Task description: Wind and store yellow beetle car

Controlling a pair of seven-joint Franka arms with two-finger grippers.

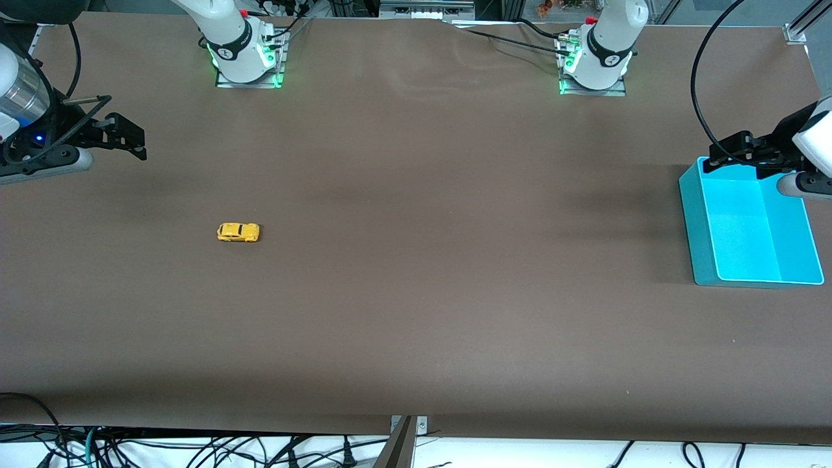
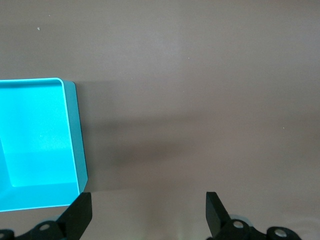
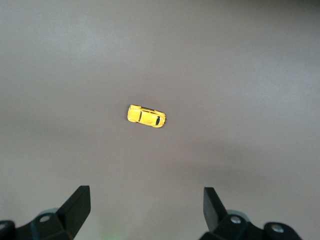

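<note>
The yellow beetle car is sitting on the brown table toward the right arm's end, ahead of the right gripper, which is hanging empty with its jaws spread wide. The left gripper is hovering just as wide and empty over the cyan bin's edge. Of the wrist views, only the right one is showing the car's roof; only the left one is showing the bin's corner.

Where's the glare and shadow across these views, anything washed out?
Front view: turquoise bin glows overexposed inside, dark shadow bands on the table beside it. Left wrist view: bin floor bright, soft shadow stripes on the table. Right wrist view: even light, yellow beetle car sharp.
</note>
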